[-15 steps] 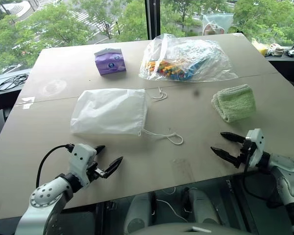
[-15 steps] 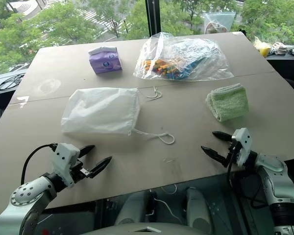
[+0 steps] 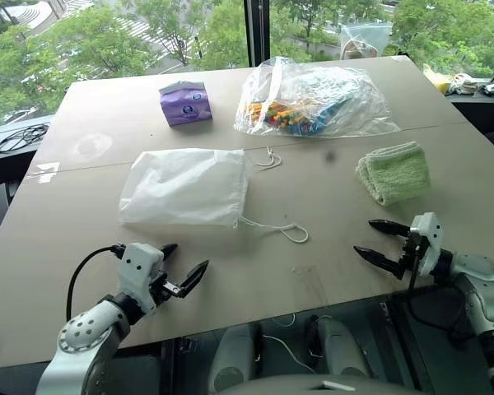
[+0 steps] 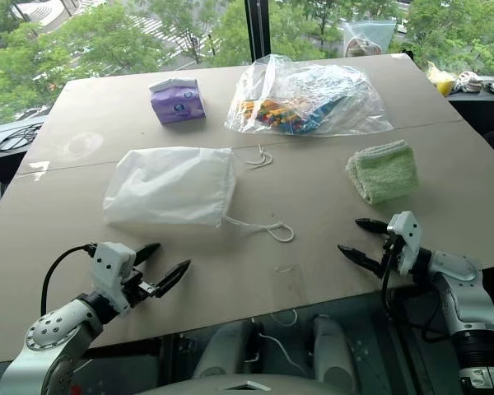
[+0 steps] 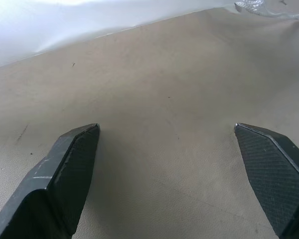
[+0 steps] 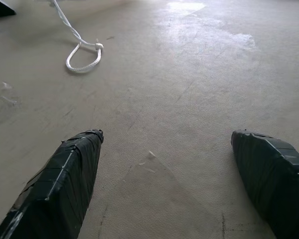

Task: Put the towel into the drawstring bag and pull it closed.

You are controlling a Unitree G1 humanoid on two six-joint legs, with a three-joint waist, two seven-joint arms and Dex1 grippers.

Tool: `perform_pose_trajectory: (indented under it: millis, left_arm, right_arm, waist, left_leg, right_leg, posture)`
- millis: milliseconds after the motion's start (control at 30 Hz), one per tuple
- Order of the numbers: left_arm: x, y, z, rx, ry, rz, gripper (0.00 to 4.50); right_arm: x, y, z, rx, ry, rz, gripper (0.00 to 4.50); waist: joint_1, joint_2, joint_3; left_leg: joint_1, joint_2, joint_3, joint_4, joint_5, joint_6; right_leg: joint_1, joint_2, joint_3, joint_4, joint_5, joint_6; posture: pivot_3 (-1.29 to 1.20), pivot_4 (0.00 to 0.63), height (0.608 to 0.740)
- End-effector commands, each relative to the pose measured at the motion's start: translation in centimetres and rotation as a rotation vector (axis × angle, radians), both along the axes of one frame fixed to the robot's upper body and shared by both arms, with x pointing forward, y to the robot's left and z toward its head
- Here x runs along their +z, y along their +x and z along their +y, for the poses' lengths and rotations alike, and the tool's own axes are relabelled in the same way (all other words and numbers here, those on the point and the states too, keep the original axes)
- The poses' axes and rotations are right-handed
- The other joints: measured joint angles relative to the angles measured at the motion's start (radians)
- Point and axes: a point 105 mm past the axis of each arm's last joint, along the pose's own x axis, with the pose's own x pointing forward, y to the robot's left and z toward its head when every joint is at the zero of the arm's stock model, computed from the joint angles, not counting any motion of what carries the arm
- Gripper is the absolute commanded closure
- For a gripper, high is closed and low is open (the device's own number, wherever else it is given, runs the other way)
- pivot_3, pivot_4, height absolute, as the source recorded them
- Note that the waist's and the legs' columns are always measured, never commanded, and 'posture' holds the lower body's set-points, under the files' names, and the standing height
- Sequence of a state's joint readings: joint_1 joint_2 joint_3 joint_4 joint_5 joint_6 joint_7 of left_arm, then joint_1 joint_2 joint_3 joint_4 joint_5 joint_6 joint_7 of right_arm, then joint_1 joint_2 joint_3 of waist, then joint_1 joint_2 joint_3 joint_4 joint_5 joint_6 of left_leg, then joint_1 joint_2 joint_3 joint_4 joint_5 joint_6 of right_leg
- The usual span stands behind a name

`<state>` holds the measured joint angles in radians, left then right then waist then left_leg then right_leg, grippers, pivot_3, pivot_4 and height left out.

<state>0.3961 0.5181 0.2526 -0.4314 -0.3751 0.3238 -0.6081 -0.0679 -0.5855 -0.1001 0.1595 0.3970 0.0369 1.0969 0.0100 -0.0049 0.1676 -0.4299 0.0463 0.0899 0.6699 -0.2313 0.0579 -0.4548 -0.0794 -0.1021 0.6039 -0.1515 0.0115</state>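
From the left eye view, the drawstring bag (image 3: 185, 188) lies flat on the beige counter (image 3: 329, 271), left of the middle, with its mouth toward the right and its thin white cord (image 3: 278, 228) trailing out in a loop on the bare surface. The towel (image 3: 393, 172) sits folded well apart from the bag, toward the right side of the counter. Behind them rest a clear plastic bag of colourful sticks (image 3: 313, 100) and a small purple packet (image 3: 184, 104). The left tool (image 3: 184, 265) hovers over the near edge of the counter in front of the bag, its two black fingers spread and empty. The right tool (image 3: 377, 241) hangs near the front right edge, in front of the towel, fingers also spread with nothing between them.

The right eye view gives the same layout: bag left of centre, towel at right, both tools apart from either.

In the left wrist view, the two dark fingers (image 5: 65, 181) stand wide apart over bare counter, with the bag's pale fabric (image 5: 65, 22) beyond them.

In the right wrist view, the taped black fingers (image 6: 65, 184) are likewise wide apart above the counter, and the cord's loop (image 6: 82, 57) lies ahead, untouched
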Motion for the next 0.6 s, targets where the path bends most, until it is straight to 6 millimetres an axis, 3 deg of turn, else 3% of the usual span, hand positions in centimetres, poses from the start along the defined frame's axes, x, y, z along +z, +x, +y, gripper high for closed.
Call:
perform_pose_trajectory:
  millis: [33,267,400,600]
  left_arm:
    - [0.4,-0.2,-1.2,-0.039,-0.018,-0.012,0.06]
    - [0.8,-0.2,-2.0,-0.057,-0.027,-0.034,0.06]
    - [2.5,-0.4,-3.5,-0.115,-0.063,-0.068,0.06]
    - [7.3,2.9,-9.9,-0.197,-0.278,-0.197,0.06]
  right_arm:
    - [0.1,0.0,-0.2,0.001,-0.009,-0.003,0.09]
    - [0.2,0.2,-0.6,0.004,-0.02,-0.004,0.09]
    - [1.3,0.8,-0.3,0.011,0.013,-0.029,0.09]
    - [6.5,2.4,1.8,0.101,0.137,-0.147,0.09]
  waist:
    - [0.0,0.0,0.0]
    - [0.0,0.0,0.0]
    - [-0.001,0.0,0.001]
    - [0.007,0.002,0.004]
  left_leg:
    - [0.0,0.0,0.0,0.0,0.0,0.0]
    - [0.0,0.0,0.0,0.0,0.0,0.0]
    - [-0.001,0.0,0.0,0.0,0.0,0.0]
    - [-0.002,-0.002,-0.001,0.0,0.0,0.0]
  right_leg:
    - [0.0,0.0,0.0,0.0,0.0,0.0]
    - [0.0,0.0,0.0,0.0,0.0,0.0]
    - [0.0,0.0,-0.001,0.0,0.0,0.0]
    - [0.0,0.003,-0.001,0.001,0.0,0.0]
  posture:
    - [0.0,0.15,0.74]
    - [0.0,0.15,0.74]
    - [0.0,0.15,0.74]
    - [0.0,0.15,0.74]
